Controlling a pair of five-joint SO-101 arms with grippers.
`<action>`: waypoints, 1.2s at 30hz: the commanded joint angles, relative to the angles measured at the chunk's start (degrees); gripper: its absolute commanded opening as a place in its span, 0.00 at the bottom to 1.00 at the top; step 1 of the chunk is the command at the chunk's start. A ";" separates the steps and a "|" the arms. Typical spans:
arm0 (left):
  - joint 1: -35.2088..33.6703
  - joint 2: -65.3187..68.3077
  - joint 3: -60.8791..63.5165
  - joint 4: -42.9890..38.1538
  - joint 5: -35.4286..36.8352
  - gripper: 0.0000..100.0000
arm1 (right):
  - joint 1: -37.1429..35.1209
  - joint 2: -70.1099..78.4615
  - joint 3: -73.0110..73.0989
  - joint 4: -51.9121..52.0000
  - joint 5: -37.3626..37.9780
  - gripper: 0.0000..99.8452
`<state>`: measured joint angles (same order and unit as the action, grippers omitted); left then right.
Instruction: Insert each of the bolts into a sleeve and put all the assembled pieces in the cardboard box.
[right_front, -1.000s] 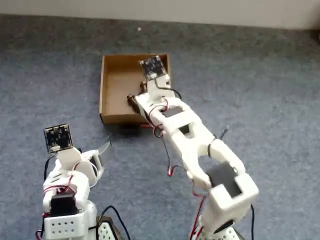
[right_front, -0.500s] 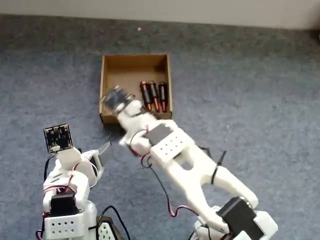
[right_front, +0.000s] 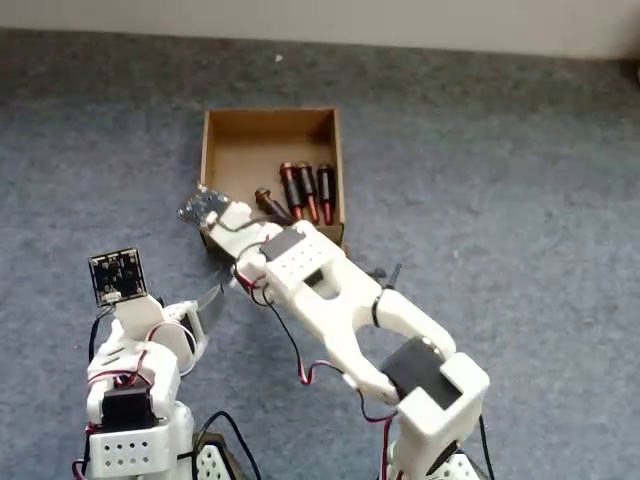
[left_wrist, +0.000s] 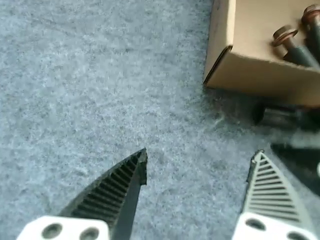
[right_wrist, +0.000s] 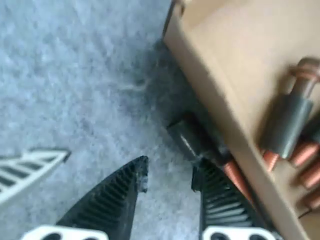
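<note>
The cardboard box holds several assembled pieces, black sleeves with copper bolts. One more sleeve with a bolt lies on the carpet outside, tight against the box wall. My right gripper is open just short of that piece, with nothing between its fingers; one black finger is beside the bolt end. My left gripper hangs open over bare carpet, near the box corner. In the left wrist view the outside piece is a dark shape below the box.
Grey carpet covers the whole table. The right arm stretches diagonally to the box's front-left corner, close to the left gripper. The left gripper's white finger appears in the right wrist view.
The right arm swung out of the box toward its front-left corner, uncovering the pieces inside, then came lower by the box front. The left arm stayed still.
</note>
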<state>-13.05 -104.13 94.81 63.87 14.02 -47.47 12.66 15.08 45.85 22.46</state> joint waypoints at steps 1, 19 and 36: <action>-0.04 -0.31 -0.04 -0.18 -0.35 0.33 | 1.45 0.40 -5.23 0.13 0.53 0.14; -0.04 -0.31 -0.04 -0.18 -0.35 0.33 | 3.65 8.04 -7.43 -0.04 0.62 0.22; -0.04 -0.31 -0.13 -0.18 -0.62 0.33 | 6.46 -11.03 -6.73 14.20 0.09 0.00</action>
<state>-13.05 -104.13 95.25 63.87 14.02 -42.11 11.87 9.54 53.32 22.55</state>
